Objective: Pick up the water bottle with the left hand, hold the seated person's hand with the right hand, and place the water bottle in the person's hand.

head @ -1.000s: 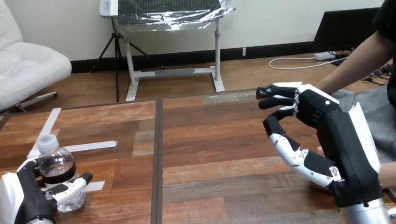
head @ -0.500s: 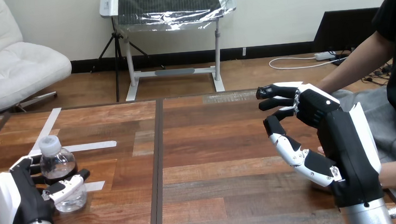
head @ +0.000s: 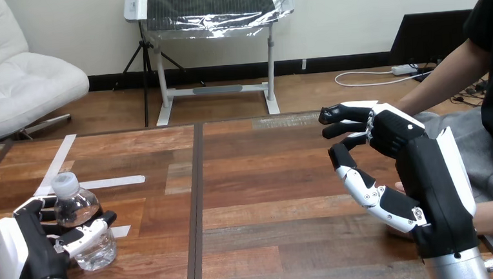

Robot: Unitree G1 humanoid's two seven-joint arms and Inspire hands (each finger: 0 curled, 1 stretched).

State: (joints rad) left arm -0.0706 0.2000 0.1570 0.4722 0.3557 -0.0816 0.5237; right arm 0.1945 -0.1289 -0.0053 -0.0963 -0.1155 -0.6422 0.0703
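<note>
- The robot's left hand (head: 24, 253), black with white shells, sits at the near left edge of the brown wooden table (head: 267, 203).
- Its fingers and thumb are curled round the small clear plastic water bottle with a white cap (head: 84, 220). The thumb lies across the bottle's front.
- The bottle leans a little, with its cap toward the left. Whether its base rests on the wood cannot be told.
- The robot's right hand (head: 428, 186) is raised at the near right, well apart from the bottle. Its fingers are loosely bent and the thumb is spread out below them, leaving a wide gap with nothing in it.
- The person's hand (head: 398, 186) is mostly hidden behind the right hand. A sliver shows at its edge, and whether the two touch cannot be told.
- Strips of white tape (head: 114, 182) lie on the table just beyond the bottle.
</note>
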